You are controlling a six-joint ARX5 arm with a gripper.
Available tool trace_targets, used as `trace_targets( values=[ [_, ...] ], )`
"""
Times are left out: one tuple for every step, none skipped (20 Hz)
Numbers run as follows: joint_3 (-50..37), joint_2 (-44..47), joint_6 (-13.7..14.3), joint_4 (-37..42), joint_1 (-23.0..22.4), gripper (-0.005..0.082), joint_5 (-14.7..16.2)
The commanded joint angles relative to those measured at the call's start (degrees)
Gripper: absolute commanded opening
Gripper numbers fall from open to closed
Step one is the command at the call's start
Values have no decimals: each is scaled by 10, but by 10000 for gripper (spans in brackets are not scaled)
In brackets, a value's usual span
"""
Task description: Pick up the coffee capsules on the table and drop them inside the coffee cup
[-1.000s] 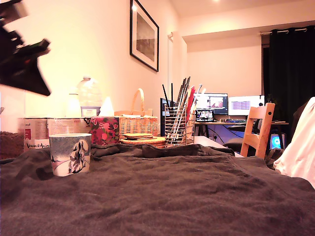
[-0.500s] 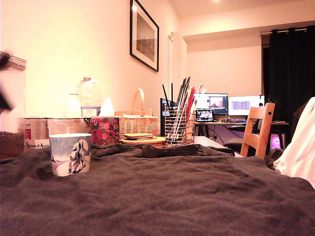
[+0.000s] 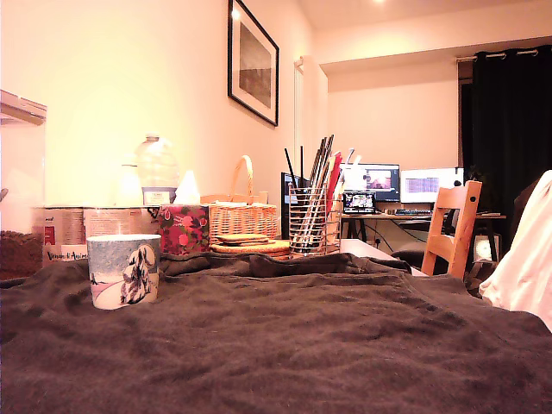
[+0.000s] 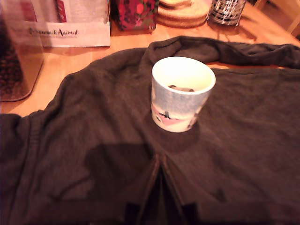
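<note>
Exterior view: the bench [image 3: 285, 345] fills the lower half of the frame, draped in wrinkled dark brown-grey cloth. The mug [image 3: 123, 270] stands upright on the cloth toward the exterior view's left, pale blue-white with a dark shaggy figure on its side. Behind it, past the cloth's edge, a red floral container [image 3: 183, 228], a wicker basket [image 3: 242, 217] and a wire utensil holder [image 3: 312, 219] full of tall utensils sit in a row. A framed picture [image 3: 253, 61] hangs on the wall; a wooden chair [image 3: 453, 228] and lit monitors [image 3: 398, 183] sit further back on the exterior view's right. No arm shows in this view. Wrist view: the mug [image 4: 182, 93] is seen from above, upright on the cloth, with a dark shape lying inside near its bottom, too dim to tell what it is. No capsules show on the cloth in either view. The jaws appear as two dark fingers [image 4: 151, 187] meeting at their tips in a narrow wedge, closed with nothing between them, the gripper [image 4: 159, 161] well apart from the mug. Bare wood of the bench [image 4: 108, 54] shows beyond the cloth, with a printed white box [image 4: 70, 21] standing on it.
</note>
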Motion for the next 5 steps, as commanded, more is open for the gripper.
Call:
trace_targets(
  values=[
    [-20, -35, -8, -20, 2, -20, 0],
    [-20, -57, -8, -43, 2, -20, -1],
    [-20, -81, -8, -64, 2, -20, -2],
    [-20, -105, -9, -82, 2, -20, -3],
    [-20, -129, -11, -101, 2, -20, -4]
  ],
)
